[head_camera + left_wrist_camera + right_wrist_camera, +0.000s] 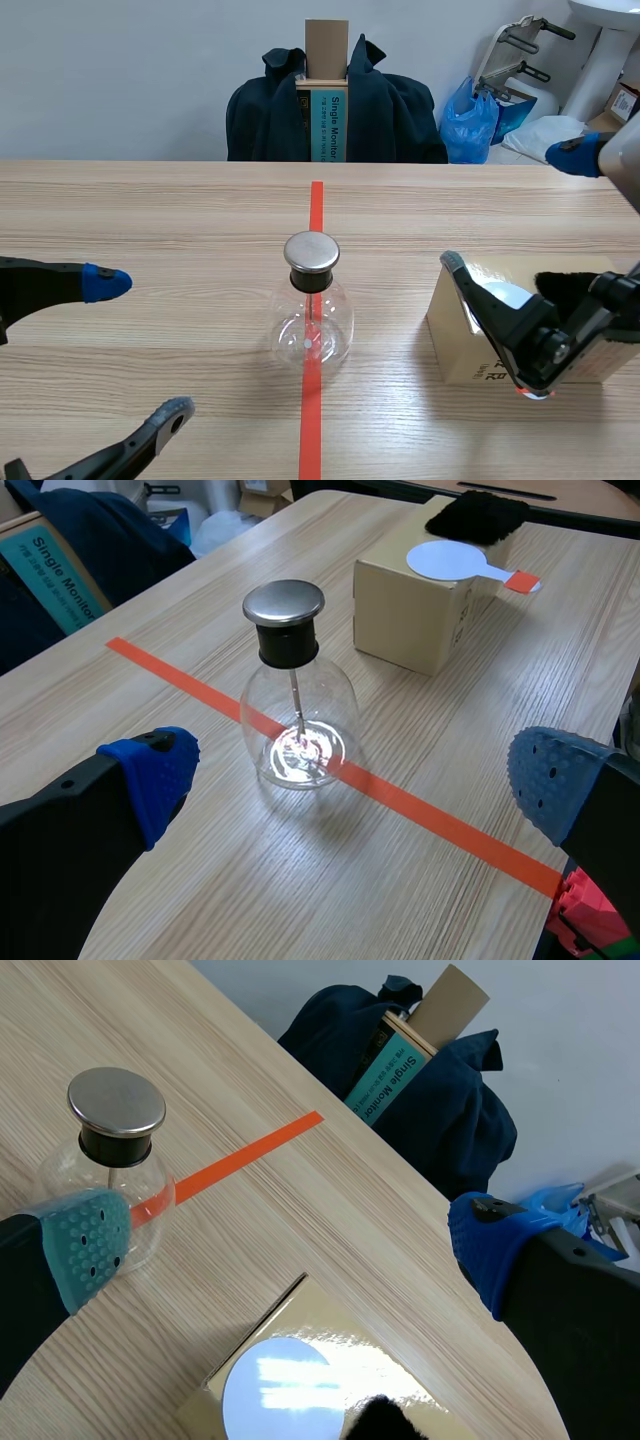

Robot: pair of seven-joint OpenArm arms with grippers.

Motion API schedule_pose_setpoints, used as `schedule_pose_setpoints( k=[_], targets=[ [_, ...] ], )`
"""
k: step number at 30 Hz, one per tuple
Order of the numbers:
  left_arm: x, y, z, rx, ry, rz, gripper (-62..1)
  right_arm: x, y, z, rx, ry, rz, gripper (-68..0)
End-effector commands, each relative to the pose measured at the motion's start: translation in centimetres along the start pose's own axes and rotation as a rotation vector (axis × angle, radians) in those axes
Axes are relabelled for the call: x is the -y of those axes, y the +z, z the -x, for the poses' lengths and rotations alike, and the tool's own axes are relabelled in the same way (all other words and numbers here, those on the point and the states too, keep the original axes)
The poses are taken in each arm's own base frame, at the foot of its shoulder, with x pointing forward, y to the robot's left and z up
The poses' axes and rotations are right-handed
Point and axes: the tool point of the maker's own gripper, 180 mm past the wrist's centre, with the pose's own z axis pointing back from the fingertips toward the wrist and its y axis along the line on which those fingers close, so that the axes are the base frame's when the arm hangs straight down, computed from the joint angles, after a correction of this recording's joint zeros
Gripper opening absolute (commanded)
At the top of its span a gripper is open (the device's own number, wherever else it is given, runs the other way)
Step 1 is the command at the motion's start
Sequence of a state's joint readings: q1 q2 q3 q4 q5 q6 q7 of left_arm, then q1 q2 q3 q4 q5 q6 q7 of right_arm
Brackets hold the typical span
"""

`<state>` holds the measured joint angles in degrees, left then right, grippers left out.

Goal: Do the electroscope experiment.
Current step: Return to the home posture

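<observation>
The electroscope, a clear glass flask [313,325] with a metal cap [311,252] and a thin rod inside, stands upright on the orange tape line at the table's middle. To its right, a tan cardboard box [455,345] carries a white disc paddle [445,560] with an orange-tipped handle and a piece of black fur [478,515]. My left gripper [140,350] is open, well above the table at the near left, with the flask [297,730] ahead of it. My right gripper [510,208] hangs open above the box [330,1325], empty, over the disc [275,1390]; the flask [115,1160] is off to its left.
The orange tape line [316,215] runs down the table's middle. Beyond the far edge, a dark jacket [390,115] is draped around a tall cardboard package [327,90]. A blue plastic bag [470,125] and other clutter lie at the back right.
</observation>
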<state>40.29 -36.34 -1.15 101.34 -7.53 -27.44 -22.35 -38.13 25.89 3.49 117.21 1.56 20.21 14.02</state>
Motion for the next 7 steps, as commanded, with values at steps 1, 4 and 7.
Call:
schedule_pose_setpoints(
  k=[1,4,7],
  targets=[
    [0.11,-0.17,-0.60,0.030,0.013,-0.001,1.4,0.10,-0.04,-0.47,0.023,-0.012,0.012,0.4],
    [0.11,-0.17,-0.60,0.030,0.013,-0.001,1.4,0.12,-0.05,-0.48,0.024,-0.014,0.014,0.4],
    [0.11,-0.17,-0.60,0.030,0.013,-0.001,1.4,0.12,-0.05,-0.48,0.024,-0.014,0.014,0.4]
  ],
)
